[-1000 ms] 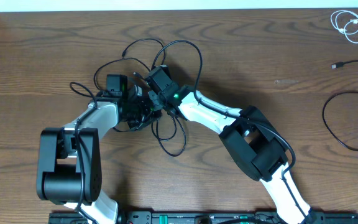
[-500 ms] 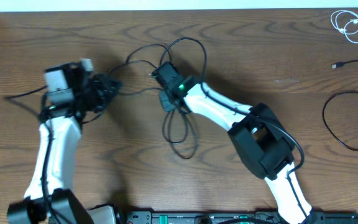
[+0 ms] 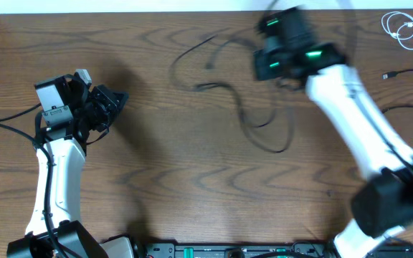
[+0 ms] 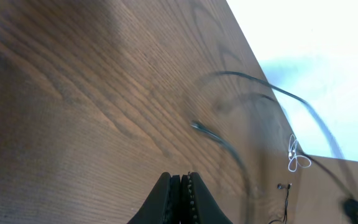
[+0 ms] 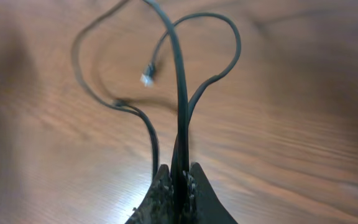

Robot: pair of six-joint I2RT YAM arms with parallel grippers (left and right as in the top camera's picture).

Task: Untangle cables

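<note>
Overhead: both grippers have left the central knot. The left gripper point(image 3: 112, 104) now sits well left of the right gripper point(image 3: 274, 64), which drags one black cable point(image 3: 244, 115) below it, so the knot looks opened.

Count: two black cables, the second black cable point(image 3: 389, 74) far right of the right gripper, and one white cable point(image 3: 404, 29).

Left wrist: fingers point(image 4: 165, 196) closed, nothing seen between them.

Right wrist: fingers point(image 5: 160, 186) clamped on the black cable.

No text, label, brand or number is legible; green marks on the dark strip point(image 3: 214, 251) below the tabletop point(image 3: 192, 179) are too small.
</note>
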